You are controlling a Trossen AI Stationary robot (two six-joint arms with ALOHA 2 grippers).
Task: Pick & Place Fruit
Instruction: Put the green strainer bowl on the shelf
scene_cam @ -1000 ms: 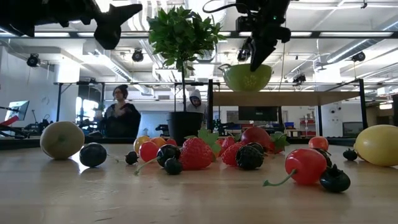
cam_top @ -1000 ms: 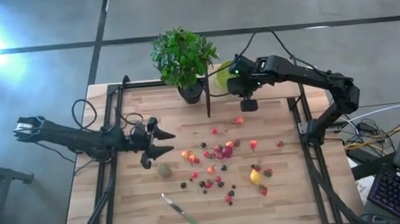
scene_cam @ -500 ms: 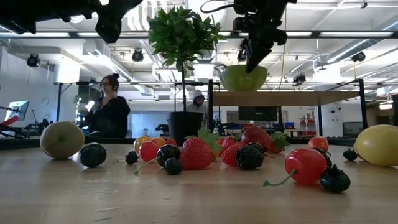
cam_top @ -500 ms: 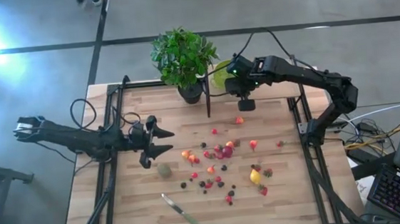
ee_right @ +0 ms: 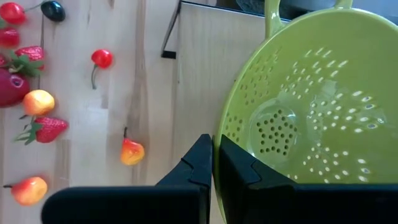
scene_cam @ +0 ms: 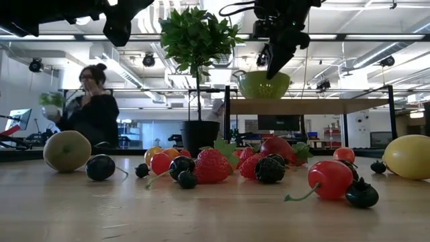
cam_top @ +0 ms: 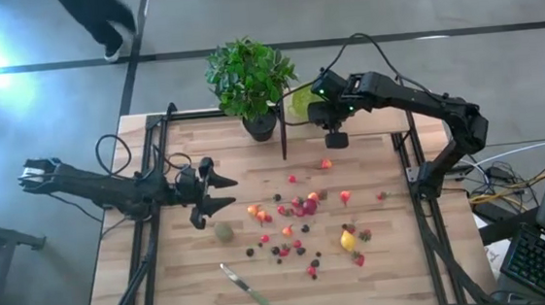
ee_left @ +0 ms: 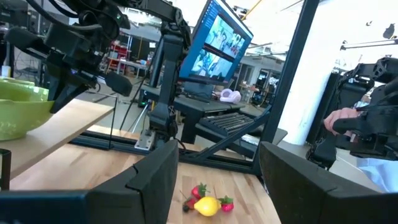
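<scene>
The left pincer (cam_top: 225, 194) hangs with its fingers spread wide and empty, just left of the fruit (cam_top: 303, 226) scattered across the middle of the desk (cam_top: 167, 297). Beyond the fruit, beside the potted plant (cam_top: 250, 81), the right pincer (cam_top: 310, 111) is clamped on the rim of the green colander (ee_right: 311, 106), which rests on the raised shelf.

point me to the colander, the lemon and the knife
green colander (ee_right: 311, 124): right wrist view, on its perforated inner wall; the right gripper (ee_right: 212, 163) is shut on its rim.
lemon (scene_cam: 408, 156): low view, on its yellow side.
knife (cam_top: 246, 288): high view, mid-length, where blade meets handle.
</scene>
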